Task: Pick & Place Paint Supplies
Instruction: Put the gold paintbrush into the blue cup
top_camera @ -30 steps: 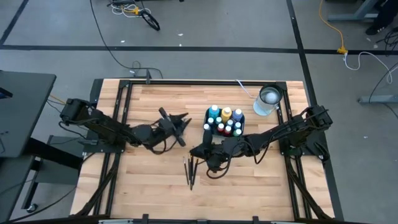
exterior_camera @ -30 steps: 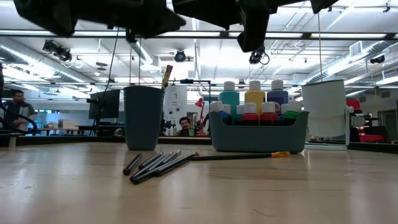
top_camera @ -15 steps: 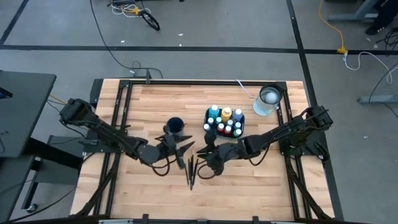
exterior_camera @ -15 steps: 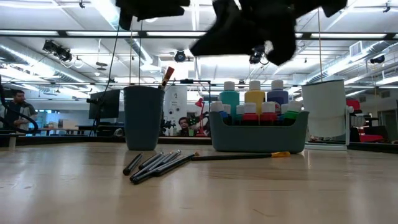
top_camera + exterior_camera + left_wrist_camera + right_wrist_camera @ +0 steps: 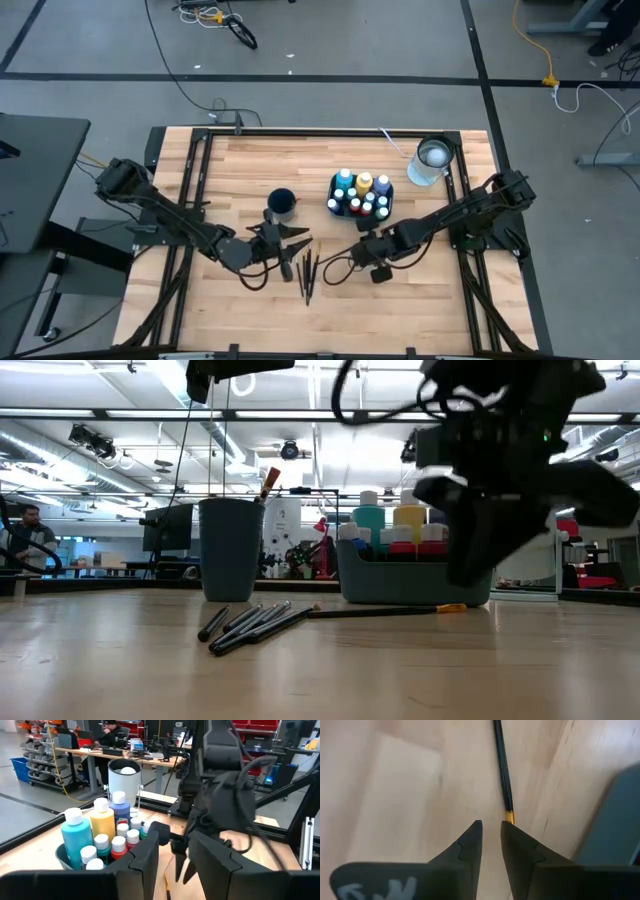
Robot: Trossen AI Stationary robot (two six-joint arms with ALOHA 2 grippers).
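Several thin dark paintbrushes (image 5: 305, 272) lie side by side on the wooden table; they also show in the low view (image 5: 248, 624). One more brush (image 5: 502, 769) with a yellow ferrule (image 5: 450, 607) lies in front of a grey bin (image 5: 362, 196) of white-capped paint bottles (image 5: 102, 822). A dark cup (image 5: 282, 202) holds one brush (image 5: 268, 482). My left gripper (image 5: 288, 245) hovers open and empty just left of the brush pile. My right gripper (image 5: 491, 826) points down, slightly open, just above the table beside the lone brush's ferrule end.
A white cup (image 5: 430, 160) stands at the far right corner, behind the bin. The dark cup stands left of the bin. Black frame rails (image 5: 200, 150) run along the table's edges. Bare wood lies near the front edge (image 5: 400, 320).
My left gripper has left the dark cup and gone toward the table's near edge, stopping beside the brush pile; the cup now shows uncovered. My right gripper has gone toward the table's right edge and down, close to the lone brush in front of the bin.
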